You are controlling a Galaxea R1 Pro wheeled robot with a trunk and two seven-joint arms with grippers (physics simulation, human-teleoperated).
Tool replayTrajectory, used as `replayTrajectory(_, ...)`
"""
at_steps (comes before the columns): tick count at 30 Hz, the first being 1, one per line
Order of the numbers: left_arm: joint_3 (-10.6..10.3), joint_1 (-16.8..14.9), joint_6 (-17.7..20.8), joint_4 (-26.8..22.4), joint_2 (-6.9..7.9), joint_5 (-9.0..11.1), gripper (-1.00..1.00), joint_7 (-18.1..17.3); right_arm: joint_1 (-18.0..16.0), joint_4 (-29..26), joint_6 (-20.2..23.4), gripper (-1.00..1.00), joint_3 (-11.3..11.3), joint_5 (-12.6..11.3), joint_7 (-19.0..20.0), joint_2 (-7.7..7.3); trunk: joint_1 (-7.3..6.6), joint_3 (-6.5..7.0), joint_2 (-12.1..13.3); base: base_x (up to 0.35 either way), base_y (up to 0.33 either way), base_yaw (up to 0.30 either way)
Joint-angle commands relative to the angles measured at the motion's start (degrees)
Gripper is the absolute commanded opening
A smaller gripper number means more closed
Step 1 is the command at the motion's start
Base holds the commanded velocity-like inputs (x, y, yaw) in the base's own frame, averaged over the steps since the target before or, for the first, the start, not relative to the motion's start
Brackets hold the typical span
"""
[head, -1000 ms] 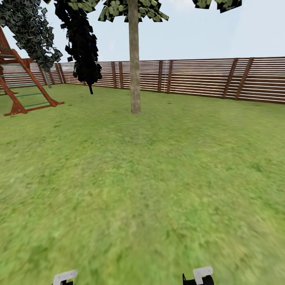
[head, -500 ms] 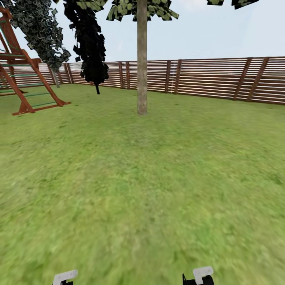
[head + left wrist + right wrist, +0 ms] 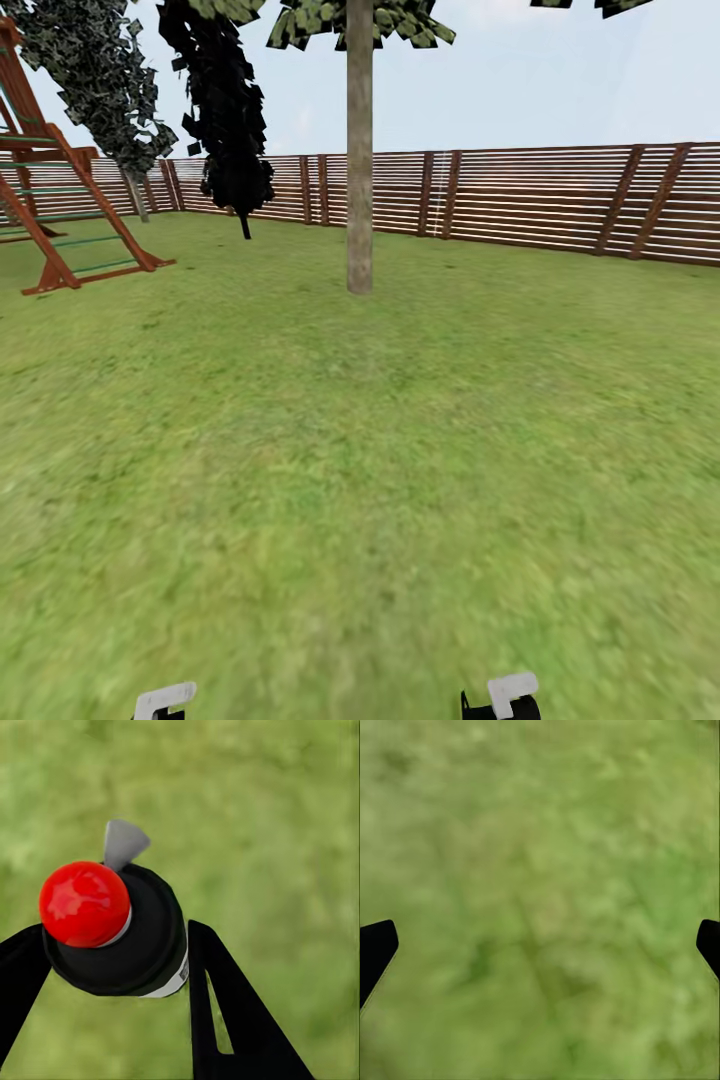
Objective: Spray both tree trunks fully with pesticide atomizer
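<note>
Outdoors, the head view looks across the grass floor (image 3: 360,480) of the garden toward a brown slatted fence (image 3: 540,195). At the far left stands a red-brown wooden climbing frame (image 3: 50,200) with green rungs. Next to it rise two dark, thin-stemmed leafy trees (image 3: 225,110) near the fence corner. Right of them, about mid-view, one tree trunk (image 3: 359,150) stands upright on the lawn, a thick, mottled grey-brown column with leaves only at the top edge of the view. The fence runs on to the right behind it under a pale sky.

At the bottom edge of the head view, white parts of the two arms show, the left (image 3: 165,700) and the right (image 3: 512,693).

In the left wrist view, the left pincer (image 3: 112,952) is clenched on the pesticide atomizer (image 3: 120,930): its black fingers (image 3: 225,1012) press either side of the black body, which carries a red round cap and a grey nozzle, with grass behind. In the right wrist view, the right pincer (image 3: 540,945) is released, its black fingertips (image 3: 375,945) wide apart above blurred grass.
</note>
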Motion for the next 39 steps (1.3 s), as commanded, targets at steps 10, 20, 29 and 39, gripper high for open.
replayTrajectory(10, 0.11, -0.04, -0.24, 0.06, -0.01, -0.31, -1.00, 0.16, -0.04, 0.07, 0.01, 1.00, 0.44, 0.37, -0.60, 0.01, 0.03, -0.05, -0.02, 0.340, 0.000, 0.000)
replayTrajectory(20, 0.11, -0.04, -0.21, 0.06, -0.01, -0.31, -1.00, 0.16, -0.04, 0.08, 0.02, 1.00, 0.44, 0.37, -0.60, 0.01, 0.03, -0.05, -0.02, 0.340, 0.000, 0.000)
replayTrajectory(29, 0.11, -0.04, -0.23, 0.06, -0.01, -0.31, -1.00, 0.16, -0.04, 0.08, 0.01, 1.00, 0.44, 0.37, -0.60, 0.01, 0.03, -0.05, -0.02, 0.340, 0.000, 0.000)
replayTrajectory(39, 0.11, -0.04, -0.23, 0.06, -0.01, -0.31, -1.00, 0.16, -0.04, 0.06, 0.02, 1.00, 0.44, 0.37, -0.60, 0.01, 0.03, -0.05, -0.02, 0.340, 0.000, 0.000)
